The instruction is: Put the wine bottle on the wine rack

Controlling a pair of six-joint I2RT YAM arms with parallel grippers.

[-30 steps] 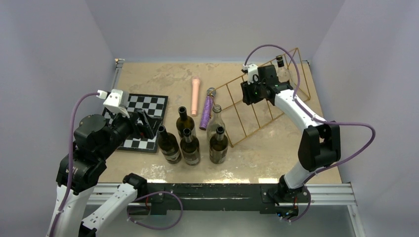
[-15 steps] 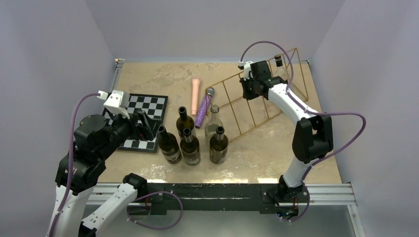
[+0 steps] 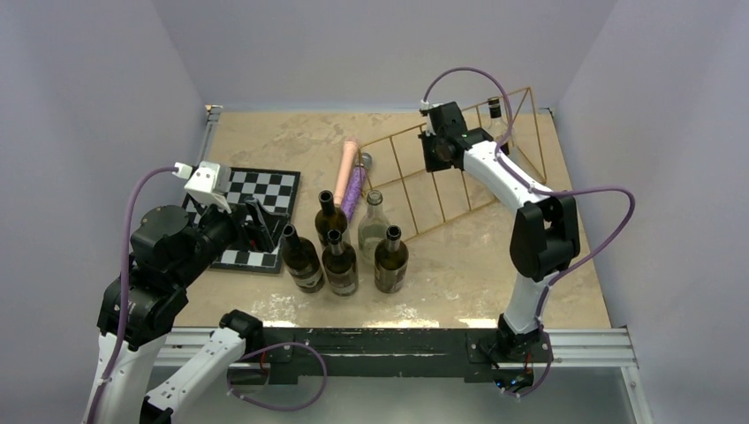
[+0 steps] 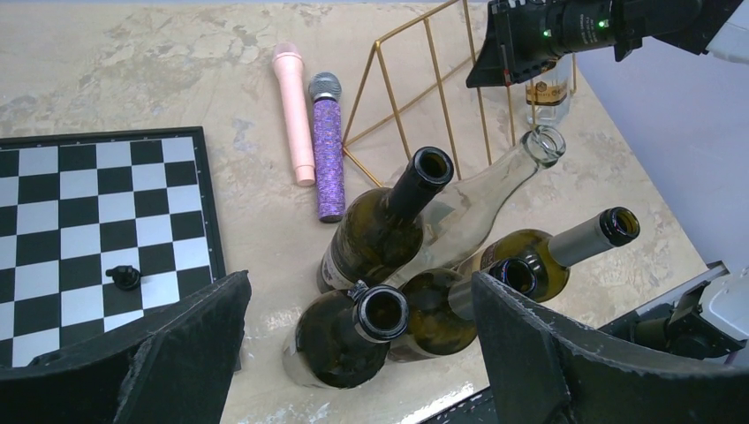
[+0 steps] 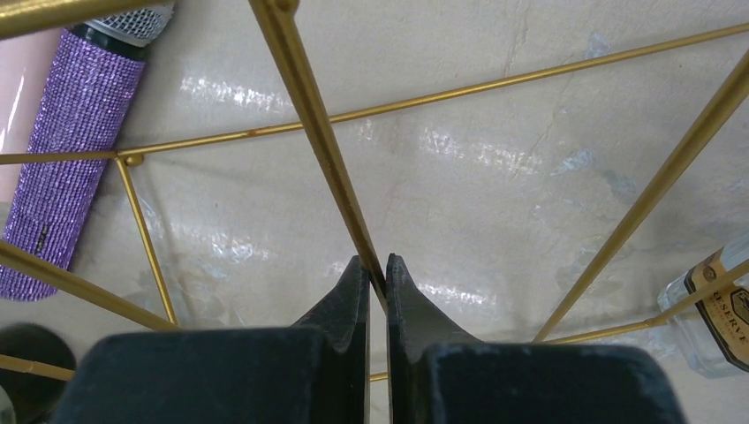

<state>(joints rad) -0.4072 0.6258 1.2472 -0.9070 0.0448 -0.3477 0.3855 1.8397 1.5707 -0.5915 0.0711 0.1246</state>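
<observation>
Five tall glass wine bottles [image 3: 338,263] stand upright in a tight bunch on the table, four of them dark and one clear [image 3: 372,225]. We see them on the tabletop just beside the near left end of the long golden wire wine rack [image 3: 446,196], and none of them lies on it. The rack sits on the far right part of the table, its thin wires making a row of open boxes. The right gripper [image 5: 377,265] is up at the top rail of the rack, and its two black fingers are pinched tight on one thin golden wire. A small clear bottle with a dark cap and a label [image 3: 499,113] stands at the far end of the rack; we cannot tell if it is inside the frame or just behind it. A sparkly purple microphone [image 3: 355,190] lies close by the left end of the rack, with a smooth pink microphone [image 3: 348,166] right next to it. Farther left lies a black-and-white chessboard [image 3: 265,187] with one little black chess piece [image 4: 124,276] on it. The left gripper [image 3: 256,225] hangs over the near edge of the chessboard with its fingers spread wide apart, holding nothing. Everything rests on a sandy, blotchy table [image 3: 283,141].
</observation>
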